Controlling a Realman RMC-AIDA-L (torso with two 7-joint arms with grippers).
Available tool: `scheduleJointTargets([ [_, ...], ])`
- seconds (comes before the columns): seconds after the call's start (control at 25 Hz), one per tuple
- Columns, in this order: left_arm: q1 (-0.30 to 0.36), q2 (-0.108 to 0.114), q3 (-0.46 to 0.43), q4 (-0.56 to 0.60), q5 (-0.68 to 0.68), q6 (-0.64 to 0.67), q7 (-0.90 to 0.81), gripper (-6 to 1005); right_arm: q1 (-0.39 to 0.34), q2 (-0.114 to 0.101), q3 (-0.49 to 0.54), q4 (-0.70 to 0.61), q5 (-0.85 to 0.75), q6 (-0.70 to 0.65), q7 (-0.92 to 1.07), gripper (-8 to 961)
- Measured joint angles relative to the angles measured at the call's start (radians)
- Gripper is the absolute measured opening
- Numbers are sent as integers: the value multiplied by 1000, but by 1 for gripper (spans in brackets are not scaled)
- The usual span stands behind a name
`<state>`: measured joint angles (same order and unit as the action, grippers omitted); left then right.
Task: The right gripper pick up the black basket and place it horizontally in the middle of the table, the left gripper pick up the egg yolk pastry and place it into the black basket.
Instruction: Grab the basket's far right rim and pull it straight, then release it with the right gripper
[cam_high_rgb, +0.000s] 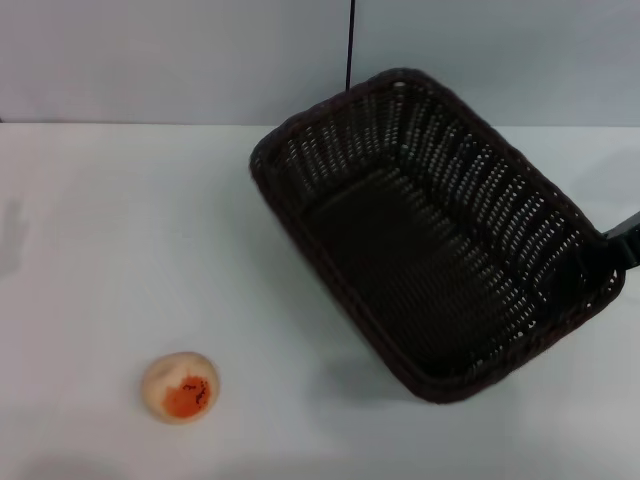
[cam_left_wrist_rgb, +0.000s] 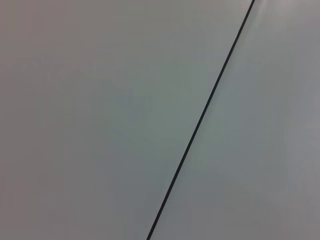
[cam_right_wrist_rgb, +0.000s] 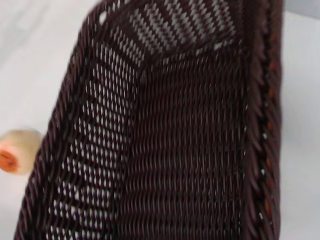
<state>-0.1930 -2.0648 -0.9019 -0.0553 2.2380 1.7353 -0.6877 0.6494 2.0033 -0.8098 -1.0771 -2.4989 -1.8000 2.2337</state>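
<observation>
Right gripper (cam_high_rgb: 612, 250): small black end at black basket (cam_high_rgb: 430, 235) right rim, touching; finger state cannot tell. Basket angled on table (cam_high_rgb: 120, 230), extending away from gripper. Egg yolk pastry (cam_high_rgb: 180, 387) well apart, beyond basket's opposite side. Left gripper unseen.

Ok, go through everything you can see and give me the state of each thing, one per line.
black basket: empty, open side up, set at an angle on the table, right gripper at its right rim.
egg yolk pastry: loose on the table, outside the basket, orange patch showing.
right gripper: at the basket's right rim.
left gripper: not in view.
table: white, holds basket and pastry.
</observation>
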Motion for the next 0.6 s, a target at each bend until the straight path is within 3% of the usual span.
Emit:
scheduleJointTargets([
  [0.24, -3, 0, -4, 0, -1, 3, -8, 700, -17, -34, 44, 22, 121, -31, -50, 215],
  [0.28, -3, -1, -4, 0, -1, 3, -9, 700, -18, -52, 53, 54, 168, -38, -74, 213],
  [0.32, -3, -1, -5, -2, -1, 3, -9, 699, -18, -52, 53, 54, 168, -38, -74, 212],
  [0.48, -3, 1, -5, -8, -1, 3, -9, 697, -10, -86, 67, 123, 236, -37, -135, 210],
  [0.6, -3, 1, -5, -9, -2, 3, -9, 695, -4, -91, 75, 131, 242, -35, -157, 208],
])
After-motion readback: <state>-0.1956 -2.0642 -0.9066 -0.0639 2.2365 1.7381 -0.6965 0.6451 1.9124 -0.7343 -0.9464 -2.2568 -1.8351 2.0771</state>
